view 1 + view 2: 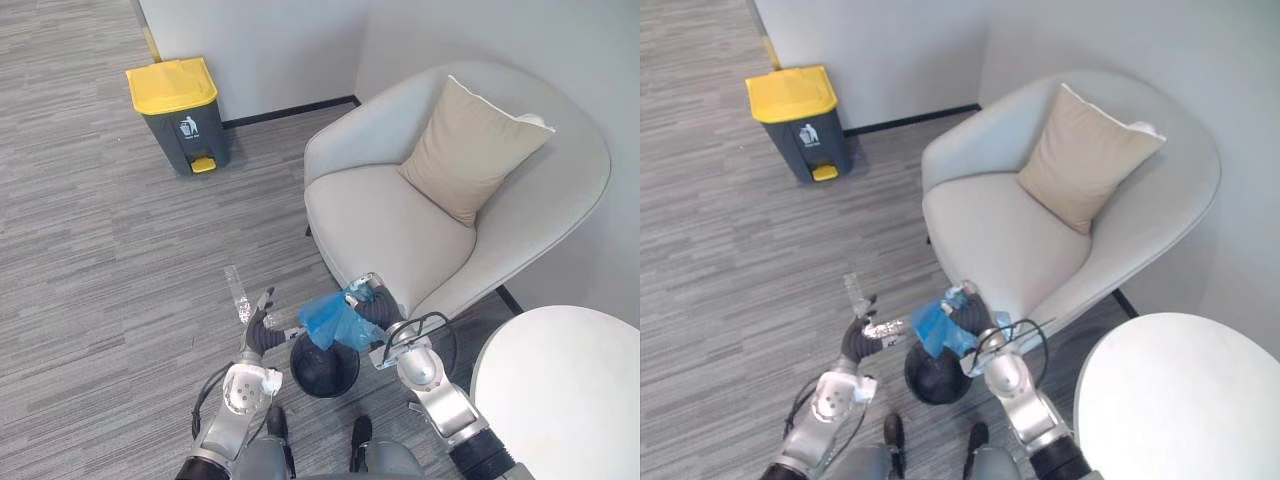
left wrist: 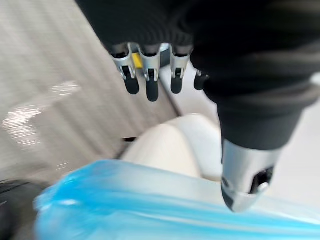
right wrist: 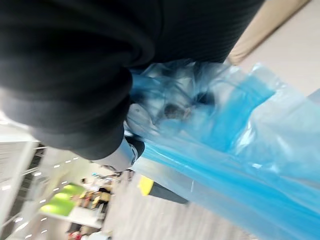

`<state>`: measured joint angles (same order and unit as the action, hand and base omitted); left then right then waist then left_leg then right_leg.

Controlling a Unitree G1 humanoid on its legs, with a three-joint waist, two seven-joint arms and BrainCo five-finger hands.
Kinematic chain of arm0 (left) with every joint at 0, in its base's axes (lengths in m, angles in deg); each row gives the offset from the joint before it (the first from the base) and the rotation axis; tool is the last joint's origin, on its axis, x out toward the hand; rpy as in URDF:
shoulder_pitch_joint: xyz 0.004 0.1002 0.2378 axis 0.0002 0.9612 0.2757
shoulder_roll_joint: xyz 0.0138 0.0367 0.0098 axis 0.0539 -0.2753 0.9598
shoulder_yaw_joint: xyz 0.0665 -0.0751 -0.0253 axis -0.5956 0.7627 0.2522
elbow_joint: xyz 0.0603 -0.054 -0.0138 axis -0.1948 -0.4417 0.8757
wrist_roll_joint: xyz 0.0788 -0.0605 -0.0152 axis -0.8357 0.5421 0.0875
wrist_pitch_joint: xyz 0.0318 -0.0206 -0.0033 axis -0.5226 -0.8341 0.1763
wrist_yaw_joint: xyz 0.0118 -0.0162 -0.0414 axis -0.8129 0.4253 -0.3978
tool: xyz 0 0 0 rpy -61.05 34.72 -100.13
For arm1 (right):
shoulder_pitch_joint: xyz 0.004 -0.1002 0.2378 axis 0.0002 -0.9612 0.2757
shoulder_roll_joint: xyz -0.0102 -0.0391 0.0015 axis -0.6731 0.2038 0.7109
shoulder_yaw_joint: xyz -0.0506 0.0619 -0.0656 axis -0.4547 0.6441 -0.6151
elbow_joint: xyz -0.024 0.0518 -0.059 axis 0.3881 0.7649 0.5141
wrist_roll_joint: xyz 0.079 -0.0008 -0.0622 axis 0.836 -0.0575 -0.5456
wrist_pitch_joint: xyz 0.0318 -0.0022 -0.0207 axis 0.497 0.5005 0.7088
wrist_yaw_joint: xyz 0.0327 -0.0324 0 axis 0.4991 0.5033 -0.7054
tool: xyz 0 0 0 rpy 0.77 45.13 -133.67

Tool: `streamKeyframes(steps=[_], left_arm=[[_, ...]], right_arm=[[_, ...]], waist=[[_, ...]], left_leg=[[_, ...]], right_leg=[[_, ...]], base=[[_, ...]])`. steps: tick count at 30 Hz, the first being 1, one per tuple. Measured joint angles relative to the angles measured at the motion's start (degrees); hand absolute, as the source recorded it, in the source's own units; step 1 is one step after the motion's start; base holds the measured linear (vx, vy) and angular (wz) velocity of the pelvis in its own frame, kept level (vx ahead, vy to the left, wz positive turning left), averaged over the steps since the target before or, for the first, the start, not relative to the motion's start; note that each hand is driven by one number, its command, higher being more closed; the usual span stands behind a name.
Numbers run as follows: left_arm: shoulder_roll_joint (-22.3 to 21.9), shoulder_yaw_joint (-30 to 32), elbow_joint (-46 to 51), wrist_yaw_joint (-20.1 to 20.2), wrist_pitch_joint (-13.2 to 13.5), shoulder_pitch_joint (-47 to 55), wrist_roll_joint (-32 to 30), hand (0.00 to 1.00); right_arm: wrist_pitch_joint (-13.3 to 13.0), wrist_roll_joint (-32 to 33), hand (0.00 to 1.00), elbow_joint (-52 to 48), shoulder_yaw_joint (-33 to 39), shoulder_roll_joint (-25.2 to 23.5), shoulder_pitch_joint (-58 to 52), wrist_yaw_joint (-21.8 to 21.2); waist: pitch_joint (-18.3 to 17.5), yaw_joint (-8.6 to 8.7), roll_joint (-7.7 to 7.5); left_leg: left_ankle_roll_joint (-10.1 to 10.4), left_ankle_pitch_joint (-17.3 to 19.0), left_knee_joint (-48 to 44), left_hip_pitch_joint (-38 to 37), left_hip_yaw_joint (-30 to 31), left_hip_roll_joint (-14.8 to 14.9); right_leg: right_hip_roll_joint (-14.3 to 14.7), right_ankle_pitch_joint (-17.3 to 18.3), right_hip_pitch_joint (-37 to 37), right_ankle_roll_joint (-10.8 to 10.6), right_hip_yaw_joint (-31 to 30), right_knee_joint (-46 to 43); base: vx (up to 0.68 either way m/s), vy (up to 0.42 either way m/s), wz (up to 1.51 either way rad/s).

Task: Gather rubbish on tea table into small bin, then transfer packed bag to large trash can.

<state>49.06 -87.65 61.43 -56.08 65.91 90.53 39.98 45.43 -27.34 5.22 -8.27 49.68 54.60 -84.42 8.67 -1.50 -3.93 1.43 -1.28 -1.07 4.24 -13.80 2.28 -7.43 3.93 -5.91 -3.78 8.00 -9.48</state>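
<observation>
since the right hand (image 1: pixel 378 305) has its fingers and thumb closed round the bunched top of the thin translucent blue plastic bag (image 1: pixel 328 320), the step in hand looks like lifting the packed bag out of the small round black bin (image 1: pixel 325 372). the bag hangs right over the bin's mouth, on the floor side of the pale grey upholstered armchair (image 1: pixel 400 230) and between the 2 hands. whether its bottom is clear of the rim i cannot tell. the left hand (image 1: pixel 260 330) hovers just beside the bag with its fingers (image 2: pixel 150 85) straight and spread, holding nothing.

judging by that, the gathering from the round white tea table (image 1: pixel 560 390) seems finished and the transfer is just starting. the next move calls for raising the bag fully free of the bin, perhaps with the left hand steadying the bin or the bag's side. then it has to be carried across the grey striped carpet floor (image 1: pixel 100 250) to the dark grey pedal trash can with a yellow lid (image 1: pixel 180 115), which stands well apart by the wall. its lid is down, so the yellow foot pedal (image 1: pixel 203 165) or the lid itself will need working before the bag goes in. the thin film could slip or tear if the grip loosens.

as for writing, no words can be read anywhere. the trash can's front bears 1 small white pictogram (image 1: pixel 189 128) of a figure dropping litter.
</observation>
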Motion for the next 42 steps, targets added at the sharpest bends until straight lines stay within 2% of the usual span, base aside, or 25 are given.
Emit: streamKeyframes(steps=[7,14,19,25,34,42], left_arm=[[1.00,-2.41,5.25,0.11,1.05,-0.34,-3.52,0.00],[2.31,-6.30,5.31,1.27,1.09,-3.40,-6.64,0.00],[2.86,-6.97,5.19,2.19,1.06,-4.52,-7.73,0.00],[2.68,-8.26,2.39,2.32,0.95,-5.21,-8.77,0.00],[0.43,-8.69,-3.28,3.47,0.36,-5.03,-8.86,0.00],[0.11,-8.66,-5.53,3.47,-0.46,-3.35,-9.90,0.00]], right_arm=[[-0.03,4.14,1.00,-2.26,-1.64,0.51,4.16,-0.95],[-0.24,8.76,1.00,-2.55,-3.35,0.55,7.01,-2.13],[-0.23,12.22,1.00,-2.55,-4.76,0.63,8.11,-2.63],[-0.12,14.61,1.00,-3.80,-5.57,0.66,9.53,-2.69],[-0.12,18.97,1.00,-7.51,-6.16,0.15,11.22,-4.17],[-0.13,23.45,1.00,-9.71,-6.68,-0.08,13.21,-4.50]], waist=[[-1.86,0.09,0.33],[-4.16,1.21,0.58],[-4.56,1.66,0.95],[-5.47,1.90,1.44],[-6.16,2.14,1.08],[-6.32,2.16,1.03]], left_leg=[[-0.70,-1.91,4.42,-2.45,-1.28,-1.03],[-0.61,-2.39,6.52,-4.33,-1.62,-1.04],[-0.62,-2.49,6.94,-4.40,-2.30,-1.02],[-0.65,-2.51,6.95,-4.29,-2.75,-1.10],[-0.71,-2.64,6.98,-4.20,-2.84,-1.04],[-0.56,-3.15,7.03,-4.21,-2.65,-0.87]], right_leg=[[0.13,-0.38,0.08,-0.17,-1.23,0.69],[0.35,-1.00,1.51,-0.05,-2.81,2.57],[0.57,-1.87,1.69,-0.20,-3.63,4.02],[0.63,-2.40,1.77,-0.28,-4.14,5.05],[0.89,-2.93,1.93,-0.28,-4.65,5.82],[1.21,-3.18,1.89,-0.10,-4.71,5.74]], base=[[0.04,0.020,-0.10],[0.02,0.018,-0.03],[-0.01,0.019,-0.08],[0.01,0.010,-0.04],[0.00,0.000,-0.01],[0.00,0.000,0.00]])
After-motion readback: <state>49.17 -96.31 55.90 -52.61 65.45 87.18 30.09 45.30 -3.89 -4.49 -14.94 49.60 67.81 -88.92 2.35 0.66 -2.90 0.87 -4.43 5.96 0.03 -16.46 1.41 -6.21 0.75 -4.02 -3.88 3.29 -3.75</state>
